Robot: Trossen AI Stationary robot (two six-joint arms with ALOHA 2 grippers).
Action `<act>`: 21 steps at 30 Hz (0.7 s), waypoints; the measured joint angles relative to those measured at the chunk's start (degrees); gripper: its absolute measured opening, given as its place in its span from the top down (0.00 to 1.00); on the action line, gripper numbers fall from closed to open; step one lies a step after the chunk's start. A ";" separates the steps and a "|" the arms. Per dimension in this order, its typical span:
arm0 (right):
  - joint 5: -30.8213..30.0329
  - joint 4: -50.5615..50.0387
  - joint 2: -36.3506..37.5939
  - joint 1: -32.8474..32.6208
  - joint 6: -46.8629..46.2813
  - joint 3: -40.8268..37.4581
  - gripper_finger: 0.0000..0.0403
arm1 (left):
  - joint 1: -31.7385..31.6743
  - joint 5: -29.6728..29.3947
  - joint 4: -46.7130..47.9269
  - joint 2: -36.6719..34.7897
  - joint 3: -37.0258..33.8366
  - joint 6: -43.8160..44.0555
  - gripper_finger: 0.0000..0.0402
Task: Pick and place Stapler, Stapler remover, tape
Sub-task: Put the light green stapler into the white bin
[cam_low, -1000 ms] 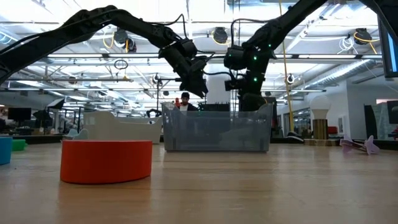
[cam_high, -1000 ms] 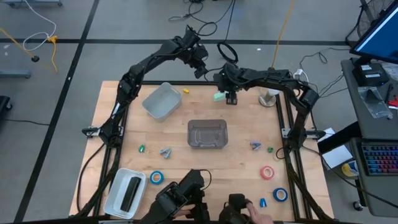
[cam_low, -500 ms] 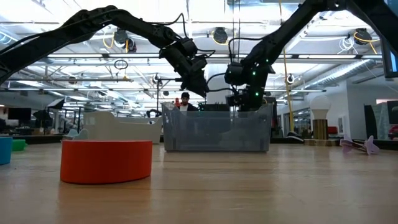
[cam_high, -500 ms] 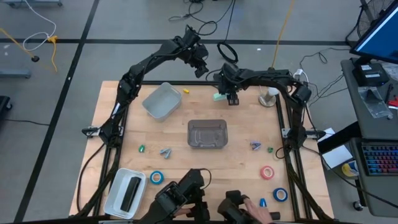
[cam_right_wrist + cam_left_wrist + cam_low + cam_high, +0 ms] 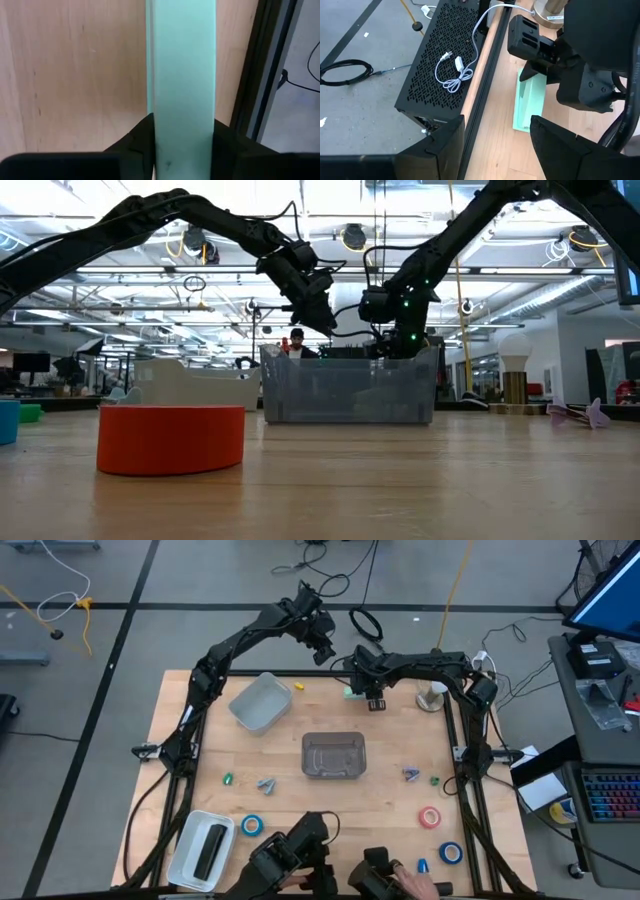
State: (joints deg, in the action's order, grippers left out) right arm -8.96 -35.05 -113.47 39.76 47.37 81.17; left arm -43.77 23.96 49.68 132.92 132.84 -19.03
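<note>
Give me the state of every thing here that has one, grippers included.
Mint-green plastic stapler: lying flat by the table's far edge, gripped.
Right gripper: shut on the stapler's sides.
Left gripper: open, empty, raised past the far edge.
Black stapler: lying in the white rectangular bin.
Clear grey bin at centre: upright, empty.
</note>
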 joint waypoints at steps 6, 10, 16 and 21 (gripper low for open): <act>-3.73 -0.69 2.37 -1.53 0.29 -0.01 0.72 | 0.00 -0.05 1.87 0.00 0.00 0.01 0.44; -6.33 -1.33 7.04 -2.60 1.61 -0.01 0.72 | 0.58 -3.45 6.60 -0.10 0.00 -2.89 0.45; -6.33 -1.32 16.37 -3.99 1.80 0.02 0.72 | 4.18 -14.11 14.18 -3.16 -0.09 -7.74 0.44; -9.90 -2.81 22.23 -6.09 2.95 0.10 0.72 | 8.65 -17.47 14.46 -7.84 -0.09 -7.91 0.45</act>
State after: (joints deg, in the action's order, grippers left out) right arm -18.86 -37.87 -91.24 33.67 50.31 81.28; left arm -35.12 6.49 64.14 125.09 132.75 -26.94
